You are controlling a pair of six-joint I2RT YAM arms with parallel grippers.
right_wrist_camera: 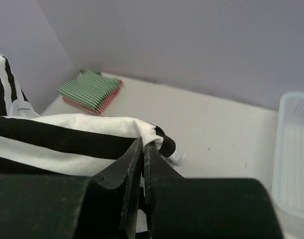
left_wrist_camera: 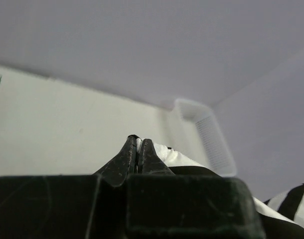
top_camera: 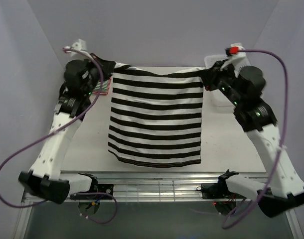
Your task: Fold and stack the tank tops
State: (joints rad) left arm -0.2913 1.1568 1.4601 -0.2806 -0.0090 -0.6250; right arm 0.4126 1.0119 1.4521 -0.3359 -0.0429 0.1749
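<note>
Black-and-white top (top_camera: 156, 119) spans 9-to-3, hem toward 6. Left gripper (top_camera: 103, 67) at 10 and right gripper (top_camera: 207, 77) at 2 each pinch an upper corner (folded green-and-red pile (right_wrist_camera: 92, 90) lies nearer the left).

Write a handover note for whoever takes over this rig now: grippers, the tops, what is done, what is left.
Left gripper: shut on one upper corner of the black-and-white top.
Right gripper: shut on the other upper corner.
The top hangs spread between them.
Done: green top folded, lying on the red top, far left.
Left: fold the black-and-white top, stack it there.
</note>
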